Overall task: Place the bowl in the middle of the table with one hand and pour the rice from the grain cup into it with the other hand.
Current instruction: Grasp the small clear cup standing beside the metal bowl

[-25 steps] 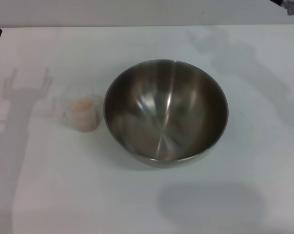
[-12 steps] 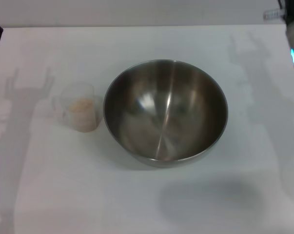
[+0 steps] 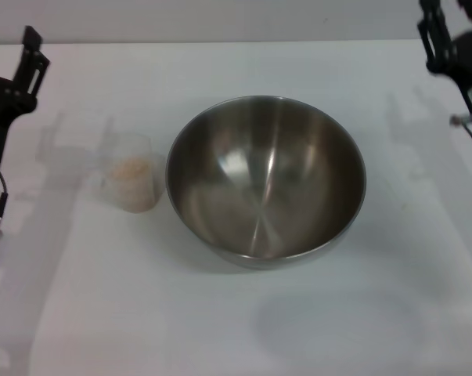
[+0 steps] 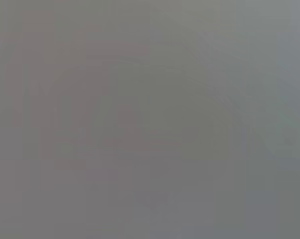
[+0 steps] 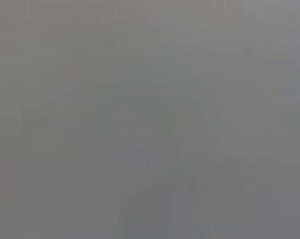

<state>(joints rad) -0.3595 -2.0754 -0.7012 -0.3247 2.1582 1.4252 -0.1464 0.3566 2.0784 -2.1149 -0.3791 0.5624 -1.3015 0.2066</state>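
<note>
Bowl [image 3: 267,178] beside grain cup [image 3: 131,178], not quite touching.

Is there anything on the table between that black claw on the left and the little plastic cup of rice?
Nothing. In the head view, only bare white table with faint shadows separates the left gripper from the grain cup. The wrist views show nothing.

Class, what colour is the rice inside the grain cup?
Pale orange-beige rice in the clear grain cup, best in the head view.
</note>
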